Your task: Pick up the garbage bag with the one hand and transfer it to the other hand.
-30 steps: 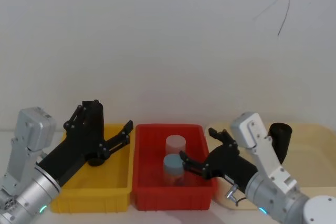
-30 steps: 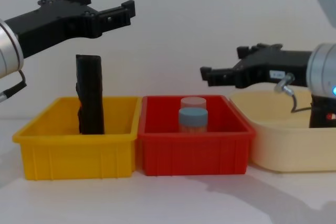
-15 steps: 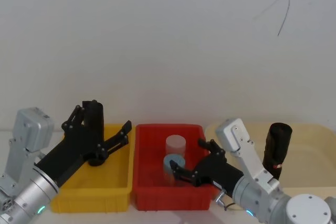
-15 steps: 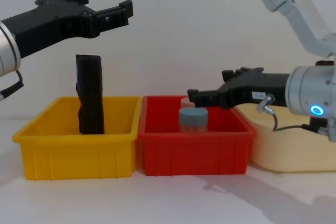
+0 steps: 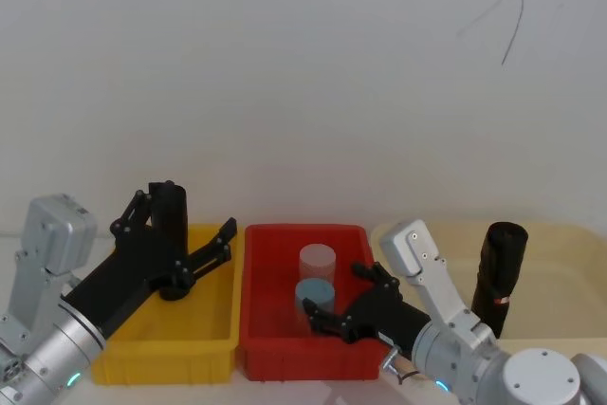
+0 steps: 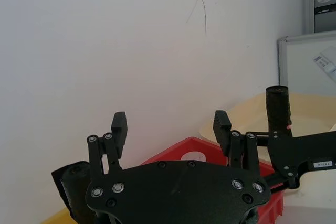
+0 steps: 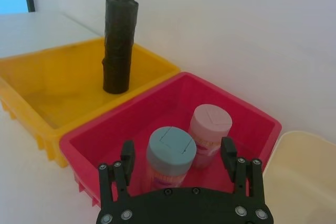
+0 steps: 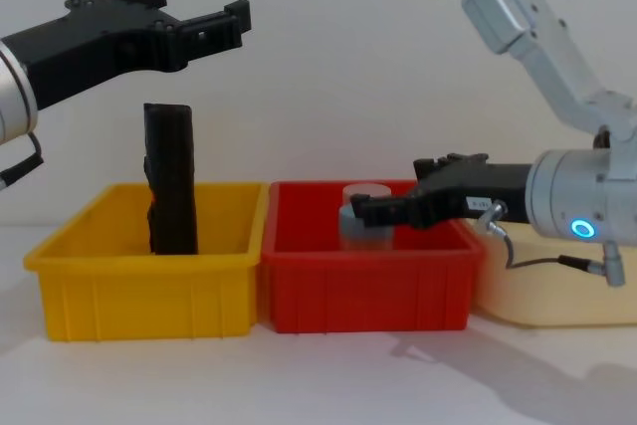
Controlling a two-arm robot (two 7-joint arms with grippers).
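Right gripper (image 5: 333, 310), fingers spread wide and empty, sits low over the red bin (image 5: 268, 348) with the blue-capped jar (image 7: 169, 157) between its tips. Left gripper (image 8: 194, 19), also wide open, hangs above the yellow bin (image 8: 149, 291). The garbage bag (image 5: 499, 266) stands upright in the cream tray (image 5: 564, 282) at the right gripper's 3 o'clock (red-and-white label low on its side).

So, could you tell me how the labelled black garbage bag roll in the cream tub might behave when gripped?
The garbage bag stands tall and narrow on end in the cream tub, so a sideways nudge would probably tip it. Once down, it could roll. Being rolled plastic, it is likely light and slightly squashy.
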